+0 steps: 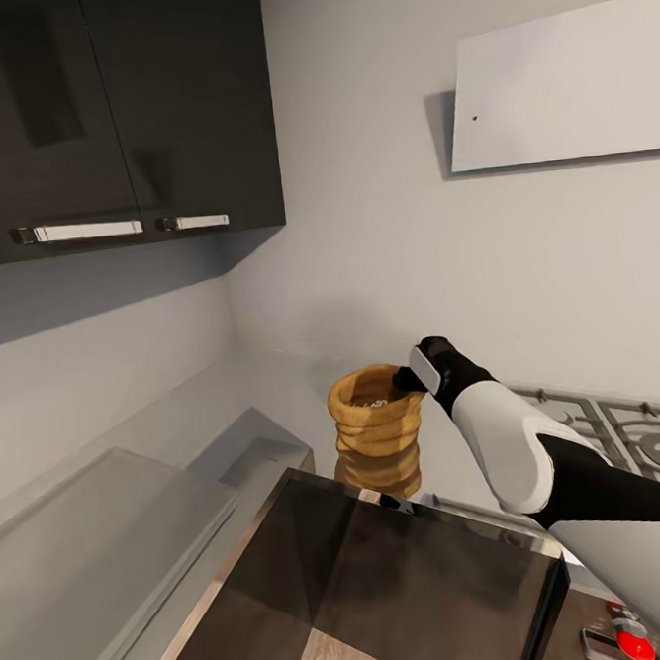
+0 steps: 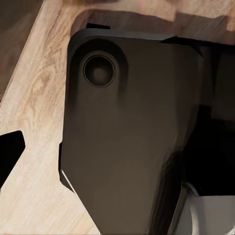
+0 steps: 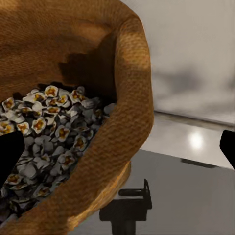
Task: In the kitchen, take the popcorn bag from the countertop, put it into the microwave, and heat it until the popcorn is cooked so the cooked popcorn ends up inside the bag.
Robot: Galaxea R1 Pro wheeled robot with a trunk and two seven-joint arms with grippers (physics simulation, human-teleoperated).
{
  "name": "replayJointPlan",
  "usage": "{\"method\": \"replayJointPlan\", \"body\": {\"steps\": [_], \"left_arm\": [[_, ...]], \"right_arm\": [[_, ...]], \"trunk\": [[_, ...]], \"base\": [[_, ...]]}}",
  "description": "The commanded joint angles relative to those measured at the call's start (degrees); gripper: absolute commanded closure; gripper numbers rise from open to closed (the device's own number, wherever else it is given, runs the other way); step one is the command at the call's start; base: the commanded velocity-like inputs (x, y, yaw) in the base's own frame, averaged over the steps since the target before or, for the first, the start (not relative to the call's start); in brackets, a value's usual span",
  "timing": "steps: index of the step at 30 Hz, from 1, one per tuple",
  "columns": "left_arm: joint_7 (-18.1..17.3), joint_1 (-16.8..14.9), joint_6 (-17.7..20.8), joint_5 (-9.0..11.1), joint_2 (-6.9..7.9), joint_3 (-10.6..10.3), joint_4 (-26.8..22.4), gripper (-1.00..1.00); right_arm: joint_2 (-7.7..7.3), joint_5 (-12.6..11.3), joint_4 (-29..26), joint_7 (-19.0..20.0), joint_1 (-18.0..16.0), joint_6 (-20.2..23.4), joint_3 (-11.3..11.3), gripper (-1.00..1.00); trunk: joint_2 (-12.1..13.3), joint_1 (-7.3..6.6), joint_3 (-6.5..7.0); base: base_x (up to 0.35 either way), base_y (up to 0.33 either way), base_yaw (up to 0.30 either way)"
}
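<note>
Dark glass fills the near part of my head view: one open microwave door [image 1: 390, 583], hinged out flat towards me, with wood-grain floor showing through it. At about 4 o'clock my right arm [image 1: 518, 454] crosses over that door's far corner, white shell then black wrist.

Just beyond the door stands one popcorn bag [image 1: 378, 430], tan burlap with a rolled rim, upright on the grey desk [image 1: 137, 524] and mirrored in its sheen. My right end effector [image 1: 413, 376] sits at the bag's rim on its 3 o'clock side; one finger looks to be inside the mouth and one outside, straddling the rim, though I cannot tell whether they are pinched on the cloth. Through the right wrist camera I see the popcorn [image 3: 44, 132], a heap of whitish kernels with orange centres, lying inside the bag.

At 4 o'clock past the arm lie two hob grates [image 1: 616, 432]. Farther off, two dark wall cabinets [image 1: 104, 110] with two bright handles hang at 10 o'clock, and one pale hood [image 1: 559, 84] at 2 o'clock.

My left wrist camera shows a dark panel over wooden floor; I cannot tell how the left end effector stands.
</note>
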Motion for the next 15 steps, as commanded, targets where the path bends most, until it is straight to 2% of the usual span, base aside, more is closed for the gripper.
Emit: {"method": "replayJointPlan", "body": {"steps": [1, 8, 15], "left_arm": [[-0.27, 0.02, -0.1, 0.34, 0.0, 0.4, -0.05, -1.0], [-0.32, 0.02, -0.07, 0.34, 0.01, 0.38, -0.03, -1.0], [-0.28, 0.02, -0.05, 0.42, 0.01, 0.38, -0.03, -1.0]], "right_arm": [[0.07, 0.65, 0.0, 0.05, -0.04, 0.3, -0.35, -1.0], [0.07, 0.61, 0.11, 0.1, -0.04, 0.25, -0.21, -1.0], [0.07, 0.3, 3.02, -0.03, -0.04, 0.54, -0.44, -1.0]], "trunk": [[-0.04, 0.01, -0.06], [-0.04, 0.01, -0.06], [-0.04, 0.01, -0.06]], "base": [[0.169, 0.0, 0.0], [0.211, 0.0, 0.0], [0.041, 0.0, 0.0]]}}
